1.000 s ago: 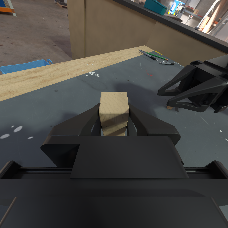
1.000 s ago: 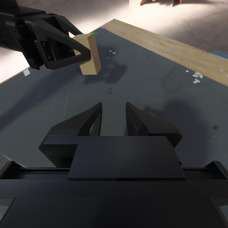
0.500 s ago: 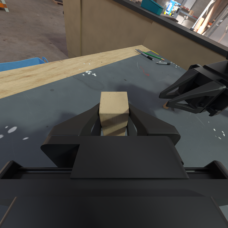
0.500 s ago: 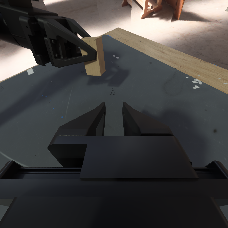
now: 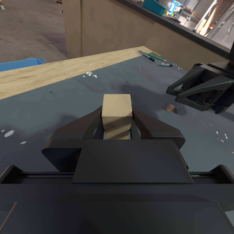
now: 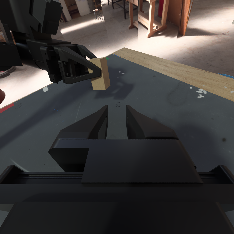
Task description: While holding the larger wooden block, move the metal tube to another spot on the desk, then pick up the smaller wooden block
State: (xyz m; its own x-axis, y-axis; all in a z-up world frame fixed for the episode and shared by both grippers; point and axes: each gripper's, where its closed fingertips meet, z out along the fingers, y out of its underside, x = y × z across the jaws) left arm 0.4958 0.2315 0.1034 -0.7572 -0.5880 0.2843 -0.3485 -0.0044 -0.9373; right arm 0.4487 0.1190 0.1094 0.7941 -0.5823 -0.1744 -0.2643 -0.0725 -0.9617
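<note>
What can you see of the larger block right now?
The larger block is pale wood, a plain rectangular bar with fine grain and a few dark specks on its top end. It stands roughly upright, slightly tilted, clamped on two opposite sides by the left gripper. It hangs clear above the grey desk, casting a shadow below; nothing else touches it.

A workshop — paint-flecked workbench [image 5: 63, 101], timber frames [image 6: 152, 19], concrete floor [image 5: 25, 31].

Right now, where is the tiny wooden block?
In the left wrist view, the smaller wooden block lies on the grey desk, at right, just below the right claw.
</note>
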